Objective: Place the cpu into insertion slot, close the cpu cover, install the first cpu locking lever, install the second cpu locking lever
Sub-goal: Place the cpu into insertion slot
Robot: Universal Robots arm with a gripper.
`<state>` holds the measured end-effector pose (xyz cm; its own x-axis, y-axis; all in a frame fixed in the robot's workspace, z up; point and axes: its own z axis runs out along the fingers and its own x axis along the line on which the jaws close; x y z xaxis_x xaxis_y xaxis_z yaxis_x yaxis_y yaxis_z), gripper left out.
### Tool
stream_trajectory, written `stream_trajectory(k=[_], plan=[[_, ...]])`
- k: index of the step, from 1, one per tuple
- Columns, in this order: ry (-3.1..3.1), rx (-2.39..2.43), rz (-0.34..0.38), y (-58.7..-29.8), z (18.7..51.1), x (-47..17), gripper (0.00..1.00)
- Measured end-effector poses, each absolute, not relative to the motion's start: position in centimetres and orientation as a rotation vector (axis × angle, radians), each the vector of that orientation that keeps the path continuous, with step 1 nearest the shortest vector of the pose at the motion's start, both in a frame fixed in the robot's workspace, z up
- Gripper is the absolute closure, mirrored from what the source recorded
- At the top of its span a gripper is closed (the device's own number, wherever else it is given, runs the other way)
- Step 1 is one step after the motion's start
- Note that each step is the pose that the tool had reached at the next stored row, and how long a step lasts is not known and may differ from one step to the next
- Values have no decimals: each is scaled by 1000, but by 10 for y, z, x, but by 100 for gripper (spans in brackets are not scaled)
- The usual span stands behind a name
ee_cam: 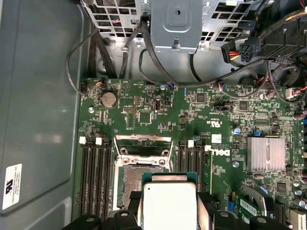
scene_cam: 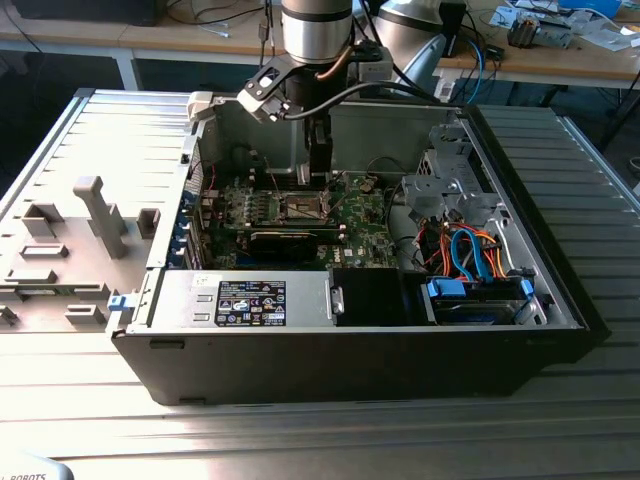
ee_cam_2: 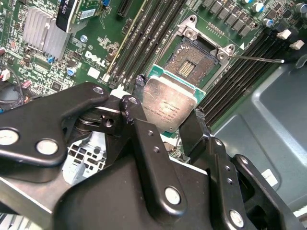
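One gripper (ee_cam_2: 169, 101) clamps the cpu (ee_cam_2: 175, 96) by opposite edges, held above and apart from the open insertion slot (ee_cam_2: 192, 60); a misaligned or skewed descent would probably bend socket contacts or snag the opened cpu cover (ee_cam: 143, 139).

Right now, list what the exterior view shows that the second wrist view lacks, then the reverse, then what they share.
Exterior view: the whole open computer case on the ribbed table, the arm reaching down into it, a grey fixture block at the exterior view's left, and blue and orange cables at its right.
Second wrist view: the hand shut on the cpu, silver top facing the camera, not yet seated in the bare insertion slot.
Both: the green motherboard with the slot in it.
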<state>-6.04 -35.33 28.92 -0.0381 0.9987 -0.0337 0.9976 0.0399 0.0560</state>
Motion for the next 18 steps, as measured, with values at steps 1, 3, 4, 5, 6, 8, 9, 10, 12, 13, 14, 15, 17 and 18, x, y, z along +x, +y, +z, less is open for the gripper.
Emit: stream_trajectory(k=[1,3,4,5,6,8,9,10,12,13,14,15,17,18], plan=[[2219,2134,26,-353,289,-61,46],[2219,2134,26,-353,289,-61,46],[2219,2134,26,-353,289,-61,46],[2218,2134,26,-353,288,-61,46],[2218,2134,26,-353,288,-61,46],[2218,2134,26,-353,288,-61,46],[2218,2134,26,-353,287,-61,46],[2218,2134,26,-353,287,-61,46],[2218,2134,26,-353,287,-61,46],[2218,2134,26,-353,286,-61,46],[2218,2134,26,-353,286,-61,46],[2218,2134,26,-353,286,-61,46],[2218,2134,26,-353,285,-61,46],[2218,2134,26,-353,285,-61,46]])
